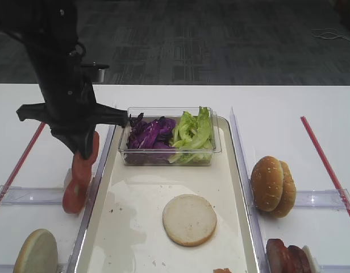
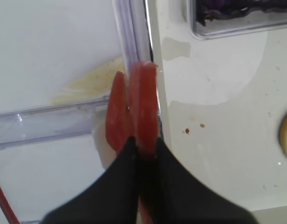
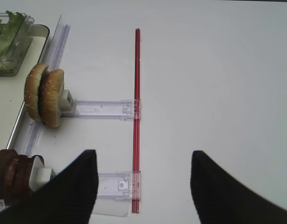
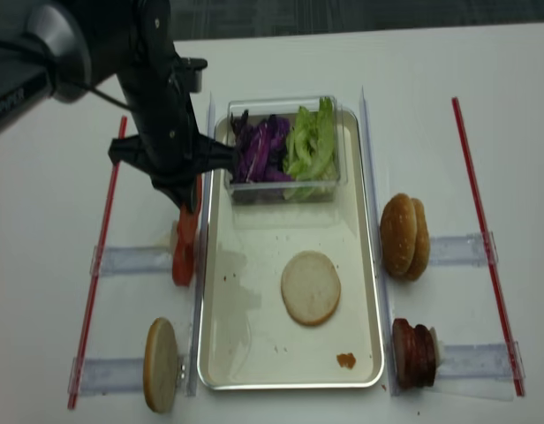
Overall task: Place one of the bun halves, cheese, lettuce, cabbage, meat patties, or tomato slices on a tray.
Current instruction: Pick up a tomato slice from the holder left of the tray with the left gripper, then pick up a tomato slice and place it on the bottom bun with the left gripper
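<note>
In the exterior high view the left gripper [image 1: 84,152] hangs over the row of tomato slices [image 1: 79,176] that stand on edge in a clear rack just left of the tray [image 1: 234,170], its jaws closed on the top slice. A bun half [image 1: 189,219] lies cut face up on the tray floor, and a clear box [image 1: 169,156] at the tray's far end holds purple cabbage [image 1: 152,133] beside green lettuce [image 1: 192,132]. Two sesame buns [image 1: 273,185] stand on edge to the right of the tray, with meat patties [image 1: 284,257] nearer the camera. The right wrist view shows the right gripper [image 3: 143,184] with its jaws spread wide and nothing between them, tilted to face bare table and a red strip [image 3: 137,116]. The left wrist view is the closest: the dark fingers [image 2: 171,186] pinch one red slice, a second slice sits touching it on the left, and the tray rim runs just to the right. The realsense overhead view confirms the left arm is over the tomato rack, beside the tray's left rim. The step in hand looks like the pick of a tomato slice; the next move calls for lifting it clear of its neighbour, carrying it right over the rim, and setting it down on the tray floor, likely near the bun.
</note>
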You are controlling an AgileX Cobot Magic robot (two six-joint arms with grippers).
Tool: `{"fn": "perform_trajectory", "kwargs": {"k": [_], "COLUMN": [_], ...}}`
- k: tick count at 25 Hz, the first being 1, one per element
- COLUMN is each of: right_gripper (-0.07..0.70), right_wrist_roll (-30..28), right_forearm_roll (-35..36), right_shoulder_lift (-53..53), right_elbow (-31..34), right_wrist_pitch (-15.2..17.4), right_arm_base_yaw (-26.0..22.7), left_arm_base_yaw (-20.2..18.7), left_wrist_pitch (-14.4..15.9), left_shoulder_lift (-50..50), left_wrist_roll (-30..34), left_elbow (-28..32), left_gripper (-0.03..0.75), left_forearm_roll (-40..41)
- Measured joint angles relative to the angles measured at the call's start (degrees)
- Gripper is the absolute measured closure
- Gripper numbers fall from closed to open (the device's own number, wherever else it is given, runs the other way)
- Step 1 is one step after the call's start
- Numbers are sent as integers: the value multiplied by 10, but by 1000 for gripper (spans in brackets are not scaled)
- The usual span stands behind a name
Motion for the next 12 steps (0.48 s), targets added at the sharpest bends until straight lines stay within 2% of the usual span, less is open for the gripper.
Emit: {"fn": "perform_trajectory", "kwargs": {"k": [6, 12], "right_gripper": [178, 178], "right_wrist_roll": [4, 4], "right_forearm_roll": [0, 0], "right_shoulder_lift": [0, 0], "right_elbow": [0, 0], "right_wrist_pitch": [0, 0], "right_arm_base_yaw": [0, 0], "left_arm_base_yaw": [-24, -53], "left_wrist_pitch": [2, 5], "left_shoulder_lift": [-50, -92], "left_wrist_roll": [0, -7], "left_elbow": [0, 26], "left_gripper": [690, 692], "left_forearm_roll": [1, -1]}}
